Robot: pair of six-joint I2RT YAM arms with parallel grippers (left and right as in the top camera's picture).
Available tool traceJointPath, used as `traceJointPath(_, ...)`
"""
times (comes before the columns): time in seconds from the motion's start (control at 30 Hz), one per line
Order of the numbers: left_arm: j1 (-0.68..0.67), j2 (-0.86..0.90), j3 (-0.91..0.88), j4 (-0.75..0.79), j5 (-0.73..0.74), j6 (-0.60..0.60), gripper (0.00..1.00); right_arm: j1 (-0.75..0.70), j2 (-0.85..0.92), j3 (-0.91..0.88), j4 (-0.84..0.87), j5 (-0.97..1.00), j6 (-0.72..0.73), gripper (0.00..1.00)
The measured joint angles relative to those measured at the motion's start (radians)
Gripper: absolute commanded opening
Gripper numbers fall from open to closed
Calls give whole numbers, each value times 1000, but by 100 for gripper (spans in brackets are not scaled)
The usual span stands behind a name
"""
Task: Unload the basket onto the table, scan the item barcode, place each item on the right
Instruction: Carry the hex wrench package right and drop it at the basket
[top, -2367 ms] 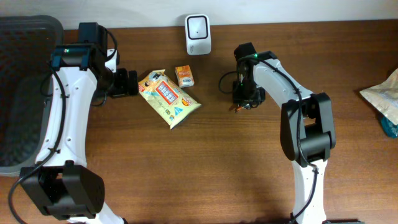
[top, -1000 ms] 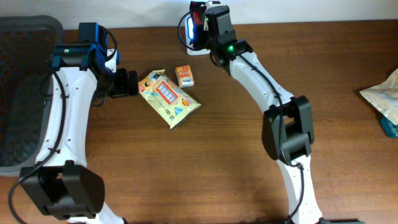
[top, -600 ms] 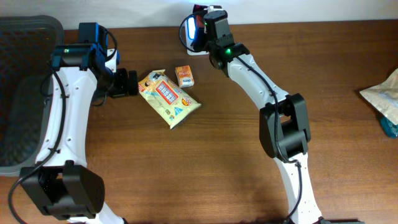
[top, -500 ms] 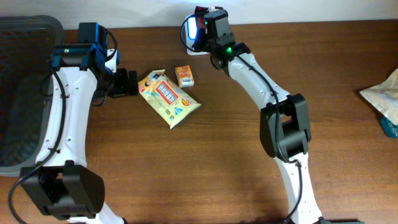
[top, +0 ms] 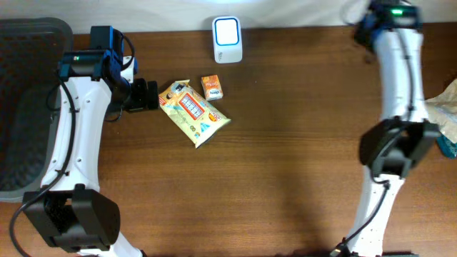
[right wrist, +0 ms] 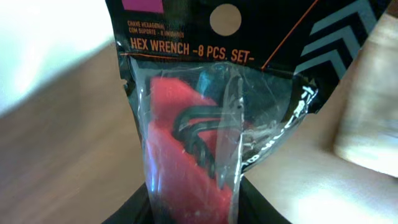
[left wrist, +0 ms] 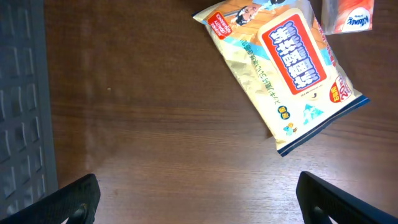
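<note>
The hex wrench set, a black card pack with a clear blister over a red holder (right wrist: 202, 118), fills my right wrist view. It stands with its long axis running straight up the frame from the right gripper (right wrist: 198, 210), whose jaws are clenched on its lower end. The titled face looks at that camera and I see no barcode there, so I judge it sits on a face hidden from me. In the overhead view that arm sits in the upper right corner, and the white box-shaped scanner with its lit window (top: 227, 39) lies well apart to the left, at upper centre. The pack is travelling right along the top edge. The dark mesh basket (top: 25, 107) takes the left of the frame, and nothing shows inside the part I can see. The left gripper (top: 146, 95) hangs released, jaws wide, just left of the yellow foil snack bag (top: 193, 113). A small orange carton (top: 212, 87) lies near the bag's upper right.
</note>
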State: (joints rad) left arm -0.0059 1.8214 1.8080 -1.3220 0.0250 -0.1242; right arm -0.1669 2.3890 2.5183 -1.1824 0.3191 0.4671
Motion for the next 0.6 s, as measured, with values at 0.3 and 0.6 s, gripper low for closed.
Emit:
traceJointPath(0.3, 0, 0, 0, 0, 0, 0, 99, -380, -1, -24, -146, -1, 33, 33)
traceJointPath(0.6, 0, 0, 0, 0, 0, 0, 99, -546, -1, -274, -54, -2, 22, 37)
